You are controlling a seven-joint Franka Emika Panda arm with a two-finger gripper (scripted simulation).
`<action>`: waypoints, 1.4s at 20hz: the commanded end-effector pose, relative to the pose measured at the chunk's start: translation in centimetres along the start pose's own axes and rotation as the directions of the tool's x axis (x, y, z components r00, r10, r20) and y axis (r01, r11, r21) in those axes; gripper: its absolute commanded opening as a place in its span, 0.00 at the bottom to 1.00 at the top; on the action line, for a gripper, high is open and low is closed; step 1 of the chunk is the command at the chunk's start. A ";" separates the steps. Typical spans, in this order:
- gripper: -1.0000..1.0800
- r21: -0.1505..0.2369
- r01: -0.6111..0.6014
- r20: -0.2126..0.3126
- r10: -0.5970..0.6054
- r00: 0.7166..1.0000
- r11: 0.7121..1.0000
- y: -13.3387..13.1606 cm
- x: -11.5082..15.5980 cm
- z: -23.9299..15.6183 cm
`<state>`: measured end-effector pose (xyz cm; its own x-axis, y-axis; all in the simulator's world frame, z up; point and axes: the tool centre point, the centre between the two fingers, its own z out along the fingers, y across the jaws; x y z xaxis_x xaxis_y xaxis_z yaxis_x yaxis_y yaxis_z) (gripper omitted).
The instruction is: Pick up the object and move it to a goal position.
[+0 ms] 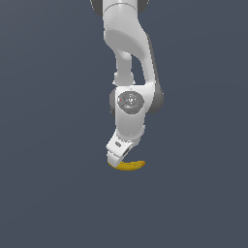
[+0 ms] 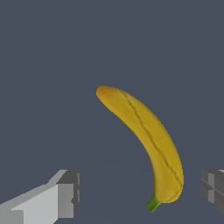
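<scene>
The claw (image 2: 140,192) is wide open and holds nothing, its fingers (image 2: 65,192) standing apart on either side of the banana's (image 2: 148,135) green stem end. The banana lies on the tabletop (image 1: 48,193), just under the lowered arm (image 1: 130,104).

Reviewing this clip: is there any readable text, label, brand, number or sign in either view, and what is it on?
None. No words, numbers, brands or signs can be read in either view.
The banana shows only a dark seam along its peel and a green stem tip, no sticker.
The arm's white casing and the open gripper are unmarked.
The grey floor is plain.
</scene>
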<state>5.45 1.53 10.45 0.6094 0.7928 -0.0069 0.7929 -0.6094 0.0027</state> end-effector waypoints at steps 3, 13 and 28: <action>0.96 0.000 0.123 -0.001 -0.123 0.992 0.992 0.8 0.1 1.0; 0.96 0.000 0.333 -0.005 -0.333 0.943 0.943 2.2 0.2 2.9; 0.96 0.000 0.404 -0.007 -0.404 0.915 0.915 2.7 0.2 3.9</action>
<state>7.70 0.05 6.77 0.2367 0.9716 -0.0001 0.9716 -0.2367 0.0004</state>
